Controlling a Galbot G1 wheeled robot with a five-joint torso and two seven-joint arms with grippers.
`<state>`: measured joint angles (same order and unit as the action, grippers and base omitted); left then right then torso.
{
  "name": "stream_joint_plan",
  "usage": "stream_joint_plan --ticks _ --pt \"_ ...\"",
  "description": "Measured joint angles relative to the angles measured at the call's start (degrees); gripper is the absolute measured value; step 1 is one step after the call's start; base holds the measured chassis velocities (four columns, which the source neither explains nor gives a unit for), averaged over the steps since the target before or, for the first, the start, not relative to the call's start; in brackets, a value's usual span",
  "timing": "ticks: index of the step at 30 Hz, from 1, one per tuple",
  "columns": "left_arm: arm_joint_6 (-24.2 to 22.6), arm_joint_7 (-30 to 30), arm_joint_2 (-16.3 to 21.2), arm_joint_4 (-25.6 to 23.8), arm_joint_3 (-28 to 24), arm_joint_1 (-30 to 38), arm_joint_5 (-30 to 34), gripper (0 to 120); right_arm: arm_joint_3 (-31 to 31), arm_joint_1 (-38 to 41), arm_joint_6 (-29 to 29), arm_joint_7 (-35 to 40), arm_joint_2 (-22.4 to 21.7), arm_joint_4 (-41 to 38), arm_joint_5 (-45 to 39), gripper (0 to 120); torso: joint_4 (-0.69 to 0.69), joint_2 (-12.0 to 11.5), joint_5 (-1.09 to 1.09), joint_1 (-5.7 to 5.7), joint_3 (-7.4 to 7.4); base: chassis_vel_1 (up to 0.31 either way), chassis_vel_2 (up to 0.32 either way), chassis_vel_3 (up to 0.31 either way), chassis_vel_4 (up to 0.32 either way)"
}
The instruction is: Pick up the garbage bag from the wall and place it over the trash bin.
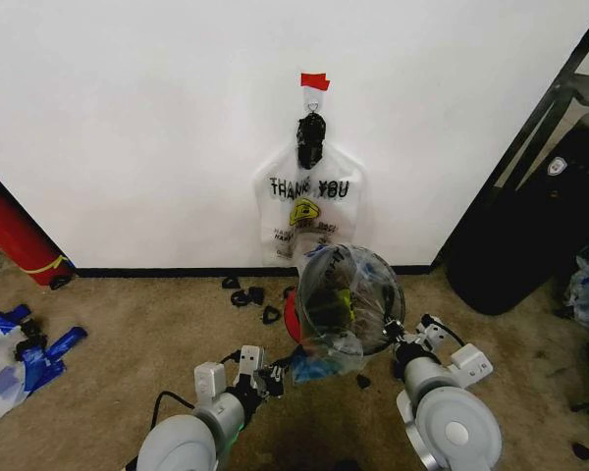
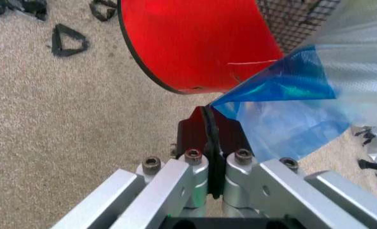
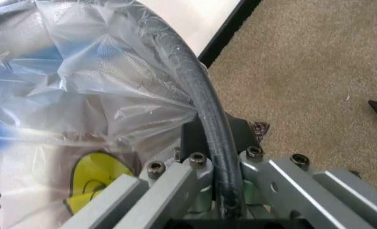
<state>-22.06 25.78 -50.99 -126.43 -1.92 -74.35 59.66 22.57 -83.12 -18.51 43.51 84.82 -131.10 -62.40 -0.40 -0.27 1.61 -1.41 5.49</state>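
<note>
From the head camera, the small round dark translucent trash bin with a red base is tilting over the carpet below the plain white wall, the thin clear plastic garbage bag with blue handle tips draping over its mouth.

At the left wrist, the left claw is closed on the bag's blue handle.

At the right wrist, the right claw is clamping the bin's dark rim.

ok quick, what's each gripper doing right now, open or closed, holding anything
Left gripper: closed on the blue handle tip of the garbage bag.
Right gripper: closed on the trash bin rim, with bag plastic over it.
</note>
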Motion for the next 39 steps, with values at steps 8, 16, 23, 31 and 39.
stream_joint_plan --ticks 8,16,23,31,39 --pt "0.99 1.02 -0.54 -1.26 1.07 -0.51 -0.01 0 -0.07 -0.6 -0.17 -0.03 -0.1 0.2 0.18 0 0.0 0.0 0.0 0.0 0.0 0.0 0.0 0.0 0.0" --pt "-0.33 2.97 1.32 -2.66 3.95 -1.06 0.14 18 0.19 -0.16 -0.21 0.25 -0.38 0.65 0.03 0 0.0 0.0 0.0 0.0 0.0 0.0 0.0 0.0 0.0" --pt "-0.11 2.03 3.89 -6.82 6.3 -2.89 0.07 43 1.26 0.69 -0.03 0.45 -1.27 1.97 -0.38 0 0.01 0.0 0.0 0.0 0.0 0.0 0.0 0.0 0.0" --pt "0.12 3.83 6.52 -13.84 7.42 -0.67 0.96 65 0.11 -0.03 0.76 -0.72 -1.18 2.63 4.62 0 0.01 0.0 0.0 0.0 0.0 0.0 0.0 0.0 0.0" --pt "-4.78 3.36 12.75 -17.12 3.18 10.94 10.67 35 -2.98 -0.22 2.64 -3.14 -0.56 2.86 12.53 0 0.04 0.0 0.0 0.0 0.0 0.0 0.0 0.0 0.0"
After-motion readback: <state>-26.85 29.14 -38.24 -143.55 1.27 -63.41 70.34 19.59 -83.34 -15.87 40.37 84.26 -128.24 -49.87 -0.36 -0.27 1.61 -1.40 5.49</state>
